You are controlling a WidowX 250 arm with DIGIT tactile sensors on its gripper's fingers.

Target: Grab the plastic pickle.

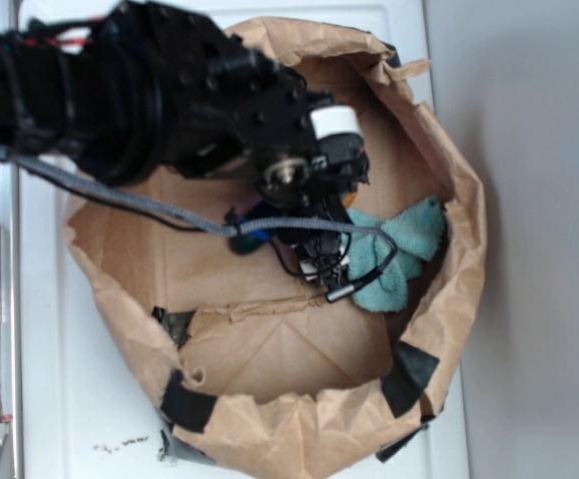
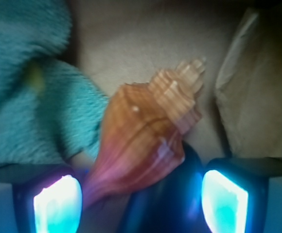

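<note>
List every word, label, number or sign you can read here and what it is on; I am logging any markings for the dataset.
None can be read in either view.
Dark specks on the white tabletop beside the paper bag: too small and blurred to tell whether they are print.
The seashell, teal cloth and tool show no lettering.

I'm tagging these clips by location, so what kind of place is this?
Likely a lab tabletop robot setup, not a home: a taped brown paper bag serves as a bin on a white surface, holding a seashell and teal cloth.
</note>
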